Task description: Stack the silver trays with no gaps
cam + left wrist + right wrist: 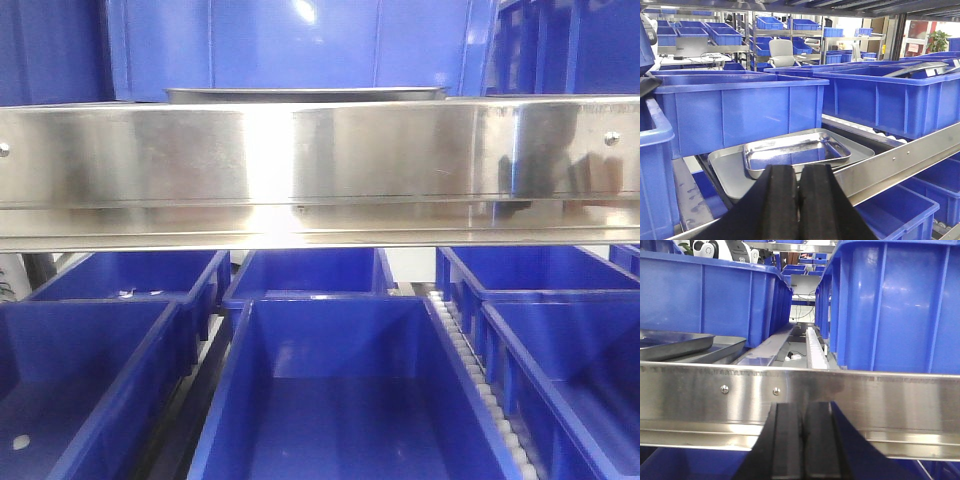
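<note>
Silver trays beyond left end effector

both gripper jaws closed, empty

shelving: metal racks packed with blue bins across the top of the left wrist view
furniture: grey office chair upper middle, desk with laptop upper left
extras: potted plant upper right
light: bright, pretty even

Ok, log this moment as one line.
smaller silver tray askew on larger silver tray | left hand shut, empty | right hand shut, empty, before steel rail
</note>
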Motion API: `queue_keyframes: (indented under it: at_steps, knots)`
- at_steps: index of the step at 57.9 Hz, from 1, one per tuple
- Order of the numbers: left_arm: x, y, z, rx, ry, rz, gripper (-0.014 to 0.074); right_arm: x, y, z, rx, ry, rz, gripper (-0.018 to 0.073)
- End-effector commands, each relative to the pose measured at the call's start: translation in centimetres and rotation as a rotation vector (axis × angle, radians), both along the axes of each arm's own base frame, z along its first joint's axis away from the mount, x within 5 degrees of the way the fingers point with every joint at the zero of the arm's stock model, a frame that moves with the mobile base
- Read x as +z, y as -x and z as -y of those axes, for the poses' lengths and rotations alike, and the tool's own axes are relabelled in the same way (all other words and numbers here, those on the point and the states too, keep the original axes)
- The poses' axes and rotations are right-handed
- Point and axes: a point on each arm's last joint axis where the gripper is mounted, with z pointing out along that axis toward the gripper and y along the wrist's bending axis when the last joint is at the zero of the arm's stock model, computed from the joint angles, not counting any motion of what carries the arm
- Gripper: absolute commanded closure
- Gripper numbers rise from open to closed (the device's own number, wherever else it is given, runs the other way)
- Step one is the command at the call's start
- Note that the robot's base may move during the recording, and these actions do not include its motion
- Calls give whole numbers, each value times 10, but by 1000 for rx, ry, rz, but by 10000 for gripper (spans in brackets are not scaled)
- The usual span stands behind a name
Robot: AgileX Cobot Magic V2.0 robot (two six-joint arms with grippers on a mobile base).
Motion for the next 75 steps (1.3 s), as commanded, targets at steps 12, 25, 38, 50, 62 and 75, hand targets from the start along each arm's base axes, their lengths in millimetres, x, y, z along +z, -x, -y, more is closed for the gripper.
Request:
queue_keyframes:
  at_steps: [12,25,38,50,62,75]
  knots:
    - [1,1,0,-9,14,10,603,0,0,1,-6,-49,11,629]
    - [1,1,0,-9,14,10,603,-1,0,0,-6,-41,-3,629]
    - [1,1,0,-9,14,10,603,-1,0,0,-6,-41,-6,629]
    - [1,1,0,-9,14,10,603,-1,0,0,-6,-41,-4,629]
    - [1,1,0,-9,14,10,603,-1,0,0,-6,-41,-4,629]
    - [1,1,0,-9,14,10,603,-1,0,0,-6,-41,-4,629]
